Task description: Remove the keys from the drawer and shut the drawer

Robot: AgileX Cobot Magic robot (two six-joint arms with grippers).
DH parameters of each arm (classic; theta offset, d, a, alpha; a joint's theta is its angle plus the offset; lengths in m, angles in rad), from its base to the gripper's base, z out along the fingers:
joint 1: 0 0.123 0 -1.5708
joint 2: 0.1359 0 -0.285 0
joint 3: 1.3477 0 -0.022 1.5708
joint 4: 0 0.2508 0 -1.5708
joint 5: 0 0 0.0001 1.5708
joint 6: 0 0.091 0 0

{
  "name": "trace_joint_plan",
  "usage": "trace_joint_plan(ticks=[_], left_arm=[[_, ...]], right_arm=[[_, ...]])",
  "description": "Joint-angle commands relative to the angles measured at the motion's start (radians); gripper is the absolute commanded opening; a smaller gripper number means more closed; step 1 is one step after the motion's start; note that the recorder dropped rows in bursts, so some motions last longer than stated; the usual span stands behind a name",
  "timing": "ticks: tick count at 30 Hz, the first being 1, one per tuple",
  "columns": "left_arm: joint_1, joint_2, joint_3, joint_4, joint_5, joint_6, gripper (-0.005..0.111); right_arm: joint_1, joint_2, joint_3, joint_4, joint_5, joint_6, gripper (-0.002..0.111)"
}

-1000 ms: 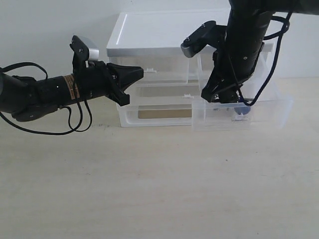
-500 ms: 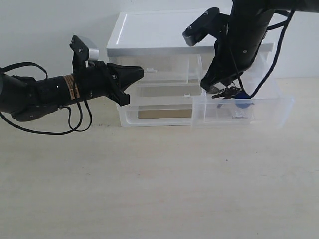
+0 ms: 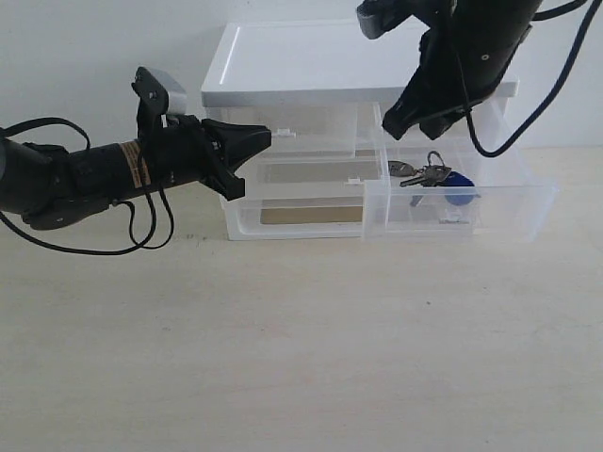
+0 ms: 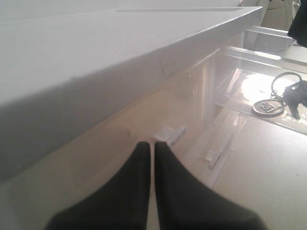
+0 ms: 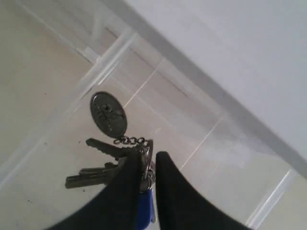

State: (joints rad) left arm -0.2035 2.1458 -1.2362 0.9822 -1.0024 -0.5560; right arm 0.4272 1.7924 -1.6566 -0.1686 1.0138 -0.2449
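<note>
The keys (image 3: 421, 174) lie in the open drawer, and my right gripper (image 3: 433, 147) is empty above them. The blue fob (image 3: 459, 196) lies in the drawer with them. In the right wrist view the gripper (image 5: 149, 156) is above the ring, with the oval tag (image 5: 108, 115), grey keys (image 5: 98, 163) and fob (image 5: 144, 211) lying by it. My left gripper (image 3: 268, 137) is shut and empty, pointing at the cabinet's upper left front. Its tips (image 4: 152, 144) sit just short of a white tab handle (image 4: 170, 134).
The white cabinet (image 3: 301, 66) stands against the back wall with a wide translucent drawer (image 3: 292, 218) at its bottom. The small drawer juts toward the front on the right. Pale wooden tabletop (image 3: 301, 358) stretches in front. The keys in the drawer also show in the left wrist view.
My right arm has risen, leaving the keys in the drawer. The left arm has not moved.
</note>
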Motion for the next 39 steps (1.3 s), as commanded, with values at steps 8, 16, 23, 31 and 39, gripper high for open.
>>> trace_joint_plan(ticks=[8, 16, 23, 31, 39], left_arm=[[0.008, 0.008, -0.020, -0.137, 0.117, 0.010, 0.004], [0.008, 0.008, -0.020, -0.137, 0.117, 0.010, 0.004], [0.008, 0.008, -0.020, -0.137, 0.117, 0.010, 0.004], [0.008, 0.008, -0.020, -0.137, 0.115, 0.010, 0.004], [0.008, 0.008, -0.020, -0.137, 0.113, 0.010, 0.004]], right_arm=[[-0.010, 0.066, 0.002, -0.024, 0.037, 0.072, 0.061], [-0.010, 0.112, 0.002, -0.024, 0.051, 0.072, 0.061], [-0.010, 0.147, 0.004, -0.024, 0.045, 0.072, 0.058], [-0.010, 0.154, 0.004, -0.024, 0.036, 0.026, 0.000], [-0.008, 0.112, 0.002, -0.024, -0.020, 0.022, 0.000]])
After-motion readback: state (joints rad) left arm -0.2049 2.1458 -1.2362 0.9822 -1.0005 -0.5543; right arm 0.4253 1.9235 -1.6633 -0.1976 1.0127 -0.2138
